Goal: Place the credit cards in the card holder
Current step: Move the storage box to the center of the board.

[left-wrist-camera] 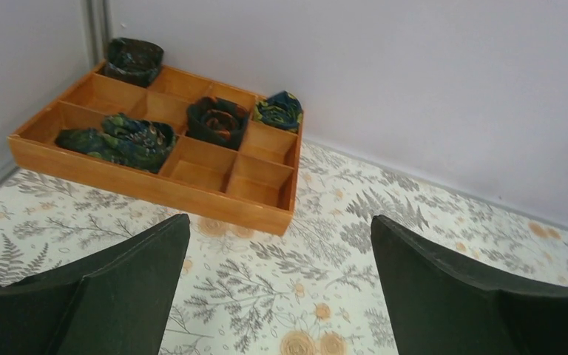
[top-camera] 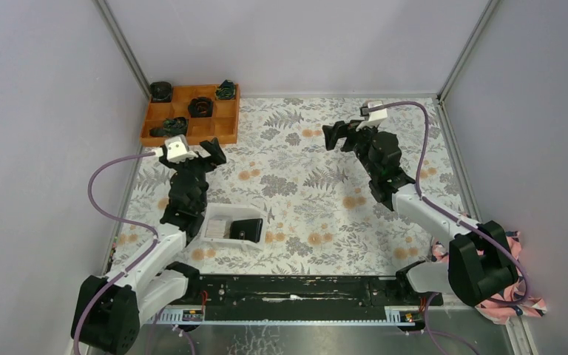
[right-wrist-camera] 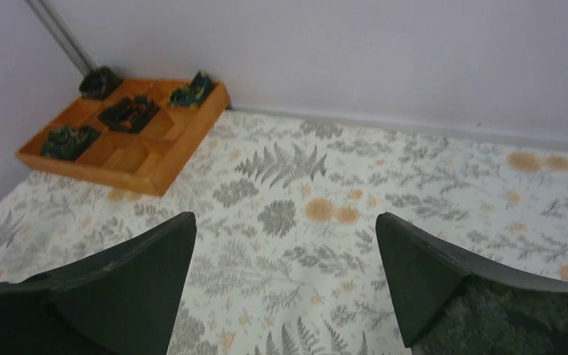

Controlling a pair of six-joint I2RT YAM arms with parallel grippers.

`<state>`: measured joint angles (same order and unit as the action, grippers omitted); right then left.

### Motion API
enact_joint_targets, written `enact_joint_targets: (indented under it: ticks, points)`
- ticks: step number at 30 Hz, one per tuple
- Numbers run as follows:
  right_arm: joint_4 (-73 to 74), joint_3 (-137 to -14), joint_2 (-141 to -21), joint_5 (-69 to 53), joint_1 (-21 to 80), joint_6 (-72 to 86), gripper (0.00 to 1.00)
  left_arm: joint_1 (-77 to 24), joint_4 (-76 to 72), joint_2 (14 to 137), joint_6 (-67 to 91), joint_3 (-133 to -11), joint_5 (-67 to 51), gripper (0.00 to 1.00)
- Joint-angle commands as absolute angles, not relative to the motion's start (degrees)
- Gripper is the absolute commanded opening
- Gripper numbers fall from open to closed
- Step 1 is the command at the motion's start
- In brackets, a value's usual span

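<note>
The black card holder (top-camera: 246, 230) lies closed in a white tray (top-camera: 231, 241) near the left arm's base, seen only in the top view. Beside it in the tray lies something pale and flat, apparently the credit cards (top-camera: 218, 225); too small to tell how many. My left gripper (top-camera: 189, 155) (left-wrist-camera: 279, 222) hangs open and empty above the floral cloth, past the tray, facing the orange box. My right gripper (top-camera: 346, 133) (right-wrist-camera: 285, 218) is open and empty too, raised over the cloth's far right half. Neither wrist view shows the tray.
An orange compartmented box (top-camera: 191, 115) (left-wrist-camera: 155, 159) (right-wrist-camera: 129, 133) with several dark rolled cloths stands in the far left corner. Grey walls close in the floral table cloth (top-camera: 310, 185) on three sides. A pink patterned cloth (top-camera: 521, 299) lies by the right arm's base.
</note>
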<state>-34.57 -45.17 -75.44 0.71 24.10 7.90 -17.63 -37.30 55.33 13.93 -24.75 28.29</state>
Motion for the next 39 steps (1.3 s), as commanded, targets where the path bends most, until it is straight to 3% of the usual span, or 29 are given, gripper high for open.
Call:
enact_joint_targets:
  ticks: [1, 3, 6, 18, 39]
  points:
    - [-47.8, -43.0, -73.7, 8.9, 24.6, 5.9, 0.99, -18.1, -30.3, 53.6, 18.3, -27.6, 25.3, 1.0]
    - [-53.8, -40.9, -75.6, -0.9, 24.6, 4.5, 0.96, -18.2, -25.8, 53.4, 20.9, -29.6, 25.2, 1.0]
    - [-43.2, -46.9, -80.1, -9.2, 24.7, 6.6, 0.76, -18.9, -18.4, 53.3, 24.7, -32.5, 27.0, 1.0]
    - [-24.7, -55.5, -89.3, -15.3, 39.5, 0.1, 0.76, -19.6, 8.0, 53.4, 46.3, -37.4, 34.5, 1.0]
    - [-9.8, -70.0, -104.7, -18.3, 55.7, -7.0, 0.65, -19.6, 21.9, 44.7, 67.7, -30.7, 38.4, 1.0]
